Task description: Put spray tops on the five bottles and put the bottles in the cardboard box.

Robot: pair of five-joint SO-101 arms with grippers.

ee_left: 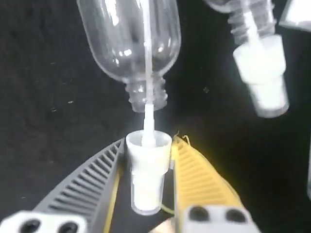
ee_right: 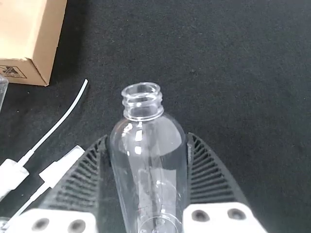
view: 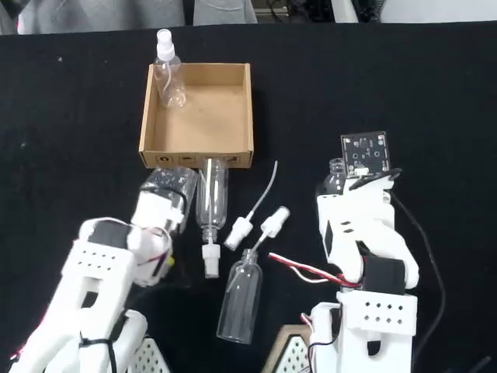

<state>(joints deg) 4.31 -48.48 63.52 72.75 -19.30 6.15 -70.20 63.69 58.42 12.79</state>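
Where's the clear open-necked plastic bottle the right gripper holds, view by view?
High view: clear plastic bottle right of centre, neck poking out past the right arm.
Left wrist view: not in it.
Right wrist view: bottle centre, held in the right gripper.
Shared landmark: brown cardboard box, high and right wrist views.

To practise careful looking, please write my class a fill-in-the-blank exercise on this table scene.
The brown cardboard box holds ___ clear plastic bottle. The left jaws grip a white plastic spray top whose tube enters the ___ of a second bottle. The right jaws hold a third clear bottle with ___ top.
Missing: one; neck; no.
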